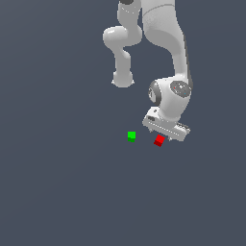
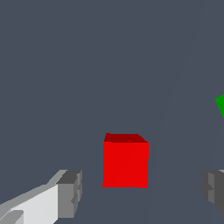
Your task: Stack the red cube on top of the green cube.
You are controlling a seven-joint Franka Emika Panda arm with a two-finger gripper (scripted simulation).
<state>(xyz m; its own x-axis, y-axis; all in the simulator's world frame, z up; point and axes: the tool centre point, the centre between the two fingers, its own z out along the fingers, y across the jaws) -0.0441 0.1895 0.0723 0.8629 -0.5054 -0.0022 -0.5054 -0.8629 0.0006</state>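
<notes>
Ext. high, far; wrist cam close.

Glossy white arm (image 1: 163,29) — grey-padded fingers (image 2: 70,192).

Lower right of centre in the exterior view, the red cube (image 1: 159,141) is bright plain red, its side face darker; the green cube (image 1: 131,136) beside it is bright plain green; the arm (image 1: 168,53) is white with grey fingertips (image 2: 70,193); the ground (image 1: 57,182) is flat slate grey

Red cube (image 1: 159,140) lies near green cube (image 1: 131,136), apart.
</notes>
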